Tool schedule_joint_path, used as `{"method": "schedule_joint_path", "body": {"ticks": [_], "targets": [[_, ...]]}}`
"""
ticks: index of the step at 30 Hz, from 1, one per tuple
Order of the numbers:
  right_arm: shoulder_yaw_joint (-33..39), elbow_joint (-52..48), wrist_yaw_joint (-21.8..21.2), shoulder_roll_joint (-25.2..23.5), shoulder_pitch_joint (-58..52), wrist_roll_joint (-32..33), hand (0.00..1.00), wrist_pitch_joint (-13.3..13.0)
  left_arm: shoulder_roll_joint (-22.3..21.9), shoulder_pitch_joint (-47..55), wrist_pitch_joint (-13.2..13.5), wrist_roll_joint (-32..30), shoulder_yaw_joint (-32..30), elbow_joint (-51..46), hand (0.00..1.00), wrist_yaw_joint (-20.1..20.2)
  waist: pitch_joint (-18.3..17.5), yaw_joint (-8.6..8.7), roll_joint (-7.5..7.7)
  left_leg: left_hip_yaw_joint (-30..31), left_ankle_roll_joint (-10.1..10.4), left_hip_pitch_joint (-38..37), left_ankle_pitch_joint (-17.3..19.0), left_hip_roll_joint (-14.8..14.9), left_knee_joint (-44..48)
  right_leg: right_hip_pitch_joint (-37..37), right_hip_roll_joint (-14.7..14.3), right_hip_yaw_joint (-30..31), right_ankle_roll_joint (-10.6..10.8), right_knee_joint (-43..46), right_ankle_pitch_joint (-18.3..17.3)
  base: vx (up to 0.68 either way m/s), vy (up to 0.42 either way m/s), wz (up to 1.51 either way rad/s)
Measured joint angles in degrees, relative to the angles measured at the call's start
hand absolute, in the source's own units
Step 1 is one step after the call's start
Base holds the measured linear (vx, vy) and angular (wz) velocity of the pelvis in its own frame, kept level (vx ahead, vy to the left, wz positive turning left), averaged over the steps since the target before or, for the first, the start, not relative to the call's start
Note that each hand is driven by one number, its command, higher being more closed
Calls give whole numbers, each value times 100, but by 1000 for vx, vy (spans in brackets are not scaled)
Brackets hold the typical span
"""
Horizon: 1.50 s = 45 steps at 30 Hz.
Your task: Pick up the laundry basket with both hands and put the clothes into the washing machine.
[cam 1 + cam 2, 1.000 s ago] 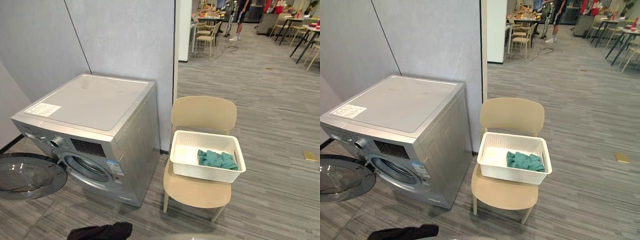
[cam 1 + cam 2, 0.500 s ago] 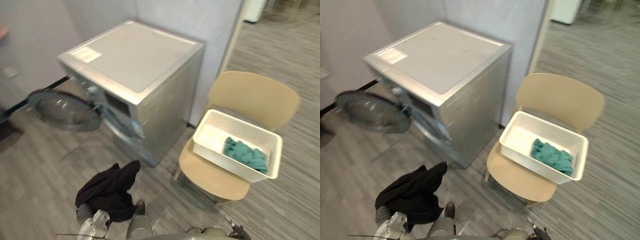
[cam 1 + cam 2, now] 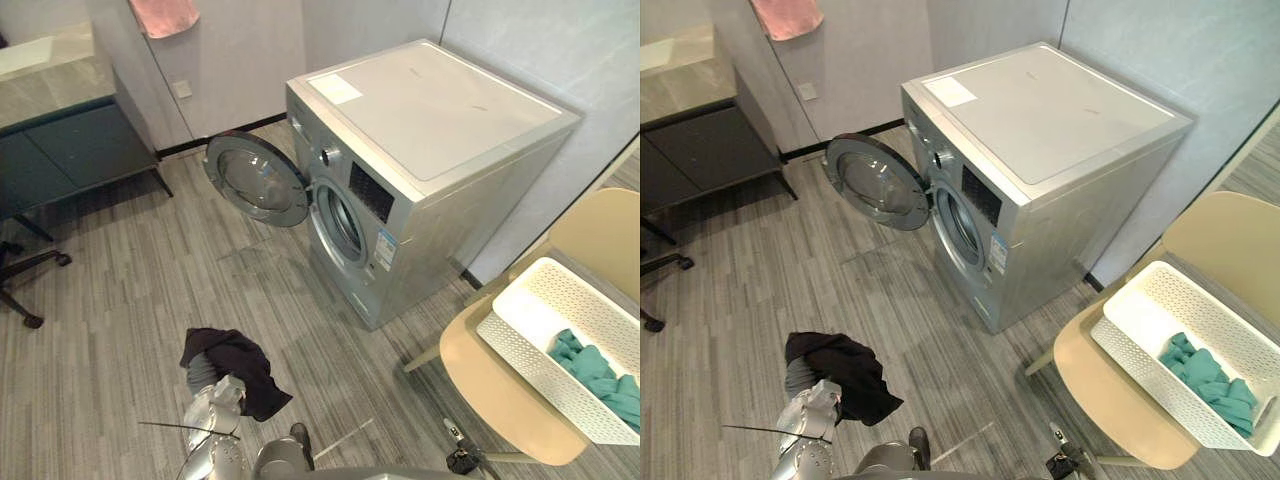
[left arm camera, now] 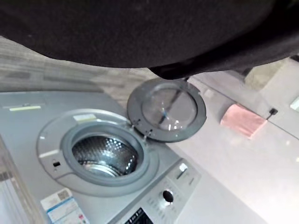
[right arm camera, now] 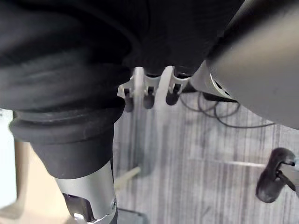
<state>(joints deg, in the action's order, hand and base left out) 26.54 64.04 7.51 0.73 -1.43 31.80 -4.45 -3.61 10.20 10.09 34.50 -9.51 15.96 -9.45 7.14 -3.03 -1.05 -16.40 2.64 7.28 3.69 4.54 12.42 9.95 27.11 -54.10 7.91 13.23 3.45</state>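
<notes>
Basket (image 3: 540, 375) cut off, clothes (image 3: 595, 368) partly cropped

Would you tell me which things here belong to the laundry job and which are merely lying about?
For the job: white laundry basket, teal clothes in it, washing machine, its open door.
Just there: beige chair under the basket, pink towel on the wall, dark cabinet, office chair base.
</notes>
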Motion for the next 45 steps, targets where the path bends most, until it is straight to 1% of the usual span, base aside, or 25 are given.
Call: {"method": "schedule_joint_path", "body": {"ticks": [2,3,4,5,6,7,10,11,15,17,18,21,22,23,26,28,30,33,36,37,39,40,42,43,45], "targets": [[0,5,-7,131,-9,-51,0,16,3,-11,-51,-161,239,-15,100,154,-52,-23,-70,102,-85,-32,83,-253,-94,-19,366,3,-105,396,48,-33,132,33],[6,16,-7,204,-40,-56,0,44,6,8,-83,-175,338,-15,100,199,-62,-22,-86,176,-115,-111,79,-373,-186,-29,538,71,-443,634,86,12,156,51],[7,16,-21,292,-98,-64,0,51,12,120,-97,-177,491,-13,100,214,-83,-8,-127,281,-154,-242,72,-488,-308,-139,707,383,-1194,1023,263,57,247,60],[13,-37,-34,376,-206,-90,0,26,18,235,-95,-178,616,-3,100,271,-137,41,-240,476,-338,-412,36,-520,-425,-457,707,1283,-1687,1542,480,73,195,57],[10,-52,-42,357,-218,-89,0,25,15,277,-87,-179,656,25,100,308,-155,81,-262,576,-371,-490,38,-480,-428,-633,555,1902,-1446,1816,230,66,146,60],[-4,-130,-101,279,-238,-89,0,40,122,303,-88,-179,648,82,100,319,-141,85,-228,748,-430,-592,41,-452,-440,-958,24,2818,-1053,2368,-474,39,33,62],[-72,-158,-255,-159,-296,-77,0,56,257,466,-115,-205,534,141,100,353,-92,88,251,894,-491,-750,54,-486,-537,-1660,-976,3195,-973,3061,-1456,48,-14,59],[-79,-218,-265,-188,-303,-78,0,72,212,498,-199,-217,513,229,100,356,-74,88,284,908,-536,-793,87,-467,-536,-1889,-1205,3046,-891,3009,-1643,34,-80,40],[3,-259,-217,-243,-372,60,0,80,94,411,-270,-350,503,243,100,423,-36,265,213,1193,-551,-820,101,-276,-689,-2271,-1915,3445,-641,1844,-1705,85,-129,64],[126,-255,-142,-459,-464,379,0,33,108,330,-270,-387,493,143,100,424,-156,404,553,1223,-478,-866,77,-497,-851,-2242,-1927,4070,-429,787,-1722,226,-240,105],[181,-382,-135,-463,-509,693,0,-29,-17,235,-274,-426,618,57,100,438,1,519,384,1273,-107,-601,576,-191,198,-2207,-2025,3999,-373,1071,-1486,285,-234,100],[158,-511,-131,-371,-712,1046,0,-45,-44,402,-313,-439,954,0,100,466,-144,506,148,1461,25,-677,781,32,306,-1915,-2233,3766,-375,922,-1487,246,-225,49],[167,-532,-123,-326,-747,1053,0,-57,-46,452,-316,-436,1001,-69,100,515,-242,514,-2,1476,28,-537,859,188,752,-1792,-2377,3656,-381,722,-1487,307,-174,44],[170,-619,-112,-281,-772,1093,0,-96,-43,477,-322,-429,1090,-200,100,615,-243,529,-152,1460,111,-17,999,478,2106,-1649,-2584,3557,-384,580,-1487,258,-127,34],[80,-738,-96,-266,-795,1093,0,-179,-39,629,-325,-428,1111,-301,100,718,-191,414,-253,1470,464,510,431,843,4180,-1162,-2942,3542,-674,474,-1542,275,-143,-7],[-113,-856,-80,-276,-793,1096,0,-190,-36,739,-355,-429,1105,-300,100,722,-176,355,-181,1393,435,604,91,1060,4774,-853,-3025,3710,-743,379,-1614,295,-81,-39],[-317,-987,-24,-339,-719,1099,0,-197,-35,757,-364,-430,1092,-299,100,721,-187,351,-51,1067,29,822,403,1289,4790,-707,-2988,3948,-735,242,-1550,275,-16,-50],[-528,-969,-22,-453,-511,1088,0,-193,-9,750,-366,-427,982,-272,100,686,-182,255,209,1192,13,816,699,1462,2533,-638,-2785,4519,-761,3,-1402,254,78,-83],[-536,-850,-23,-413,-490,1081,0,-201,2,730,-358,-420,981,-84,100,667,-212,224,201,1830,365,562,447,1517,568,-568,-2629,4967,-633,52,-1474,343,293,-84],[-452,-687,-23,-369,-479,1080,0,-205,9,657,-360,-420,984,130,100,666,-229,225,163,1987,525,483,326,1495,287,-553,-2554,5116,-463,90,-1574,301,449,-67],[-359,-444,-12,-102,-611,1078,0,-197,-35,635,-470,-426,1032,527,100,673,-403,321,-181,2080,658,453,-119,1353,310,-406,-2419,5384,32,158,-1887,338,607,-63],[-261,-320,-10,-128,-604,1081,0,-181,12,641,-482,-428,1025,544,100,672,-420,319,-109,2053,1015,532,-39,1229,612,-388,-2275,5446,209,250,-2008,320,584,-27],[-36,20,-35,-393,-733,1089,0,-151,310,525,-481,-447,966,516,100,677,-542,473,423,1738,564,670,359,517,1070,-457,-1506,5534,298,401,-1904,356,465,-1],[14,82,-33,-396,-744,1089,0,-137,339,491,-483,-496,987,516,100,680,-550,475,449,1669,484,698,437,440,1153,-544,-1428,5609,312,505,-1765,335,423,-18],[293,110,-128,-405,-725,1088,0,-140,441,418,-479,-645,1128,467,100,706,-500,513,366,1296,187,494,675,323,1170,-1243,-1251,5738,-77,1656,-1105,235,445,-47]]}}
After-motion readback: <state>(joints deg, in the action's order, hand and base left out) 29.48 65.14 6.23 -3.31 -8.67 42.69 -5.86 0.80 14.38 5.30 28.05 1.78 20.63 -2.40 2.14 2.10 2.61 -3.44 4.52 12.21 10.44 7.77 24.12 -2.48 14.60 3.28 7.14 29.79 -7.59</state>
